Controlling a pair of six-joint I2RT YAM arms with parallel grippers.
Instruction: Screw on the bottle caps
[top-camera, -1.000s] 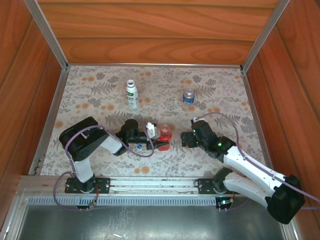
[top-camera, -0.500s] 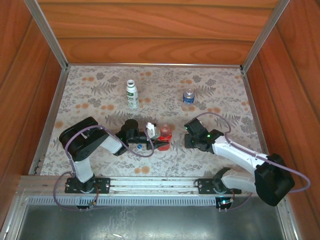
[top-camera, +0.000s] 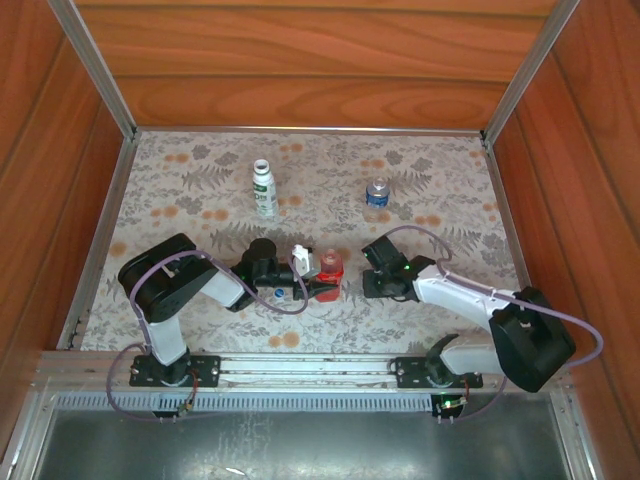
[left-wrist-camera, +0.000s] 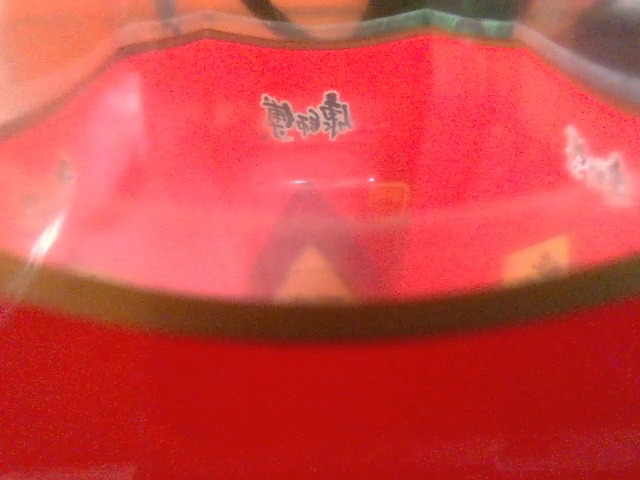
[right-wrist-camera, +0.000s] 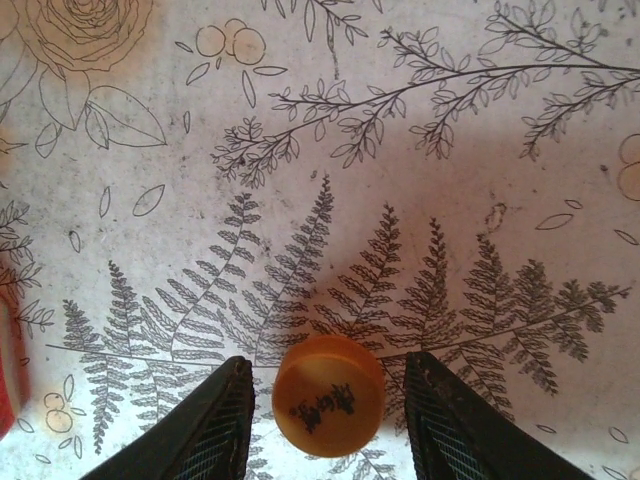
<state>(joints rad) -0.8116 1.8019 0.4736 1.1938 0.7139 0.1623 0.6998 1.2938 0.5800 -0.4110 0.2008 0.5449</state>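
Straddling orange cap (right-wrist-camera: 328, 395), right gripper (right-wrist-camera: 328, 366) apart; looks light, slick, so pinch its sides; left gripper (top-camera: 324, 289) clamped on red bottle (top-camera: 331, 267).

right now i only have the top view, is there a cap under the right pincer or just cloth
Observer: There is a cap. The orange cap lies flat on the floral cloth, between the two fingers of the right pincer.
Operator: is it touching it yet
Observer: Not yet. A thin strip of cloth shows on each side of the cap, so both fingers stand apart from it.
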